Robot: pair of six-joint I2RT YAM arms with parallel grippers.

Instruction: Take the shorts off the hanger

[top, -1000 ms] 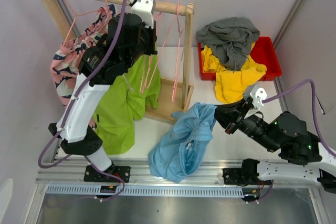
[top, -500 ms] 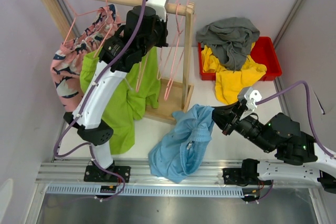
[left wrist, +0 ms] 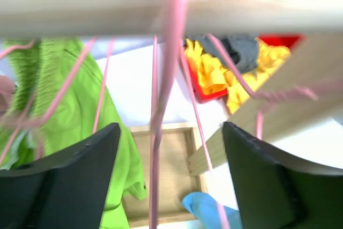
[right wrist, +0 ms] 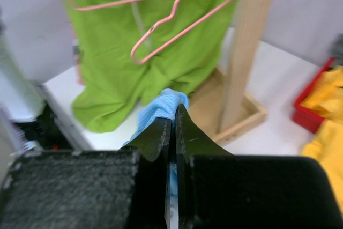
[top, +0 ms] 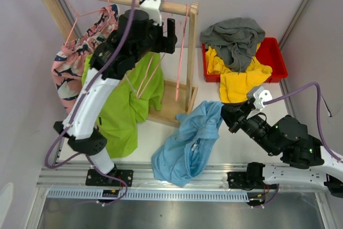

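Snagging looms — the left gripper [left wrist: 170, 132], jaws spread astride a bare pink hanger [left wrist: 162, 105] at the rail [left wrist: 80, 4], could hook it when withdrawing, while the right gripper [right wrist: 172, 127], pinching the light blue shorts [top: 187, 143] hanging over the table [top: 222, 151], could drag them over the near edge.

Left arm [top: 99, 97] stretched up and away from its base, wrist turned to the right, left pincer [top: 170, 29] with jaws wide apart; right arm [top: 286, 138] low, reaching leftward, right pincer [top: 228, 115] clamped tight on the light blue shorts [top: 187, 143].
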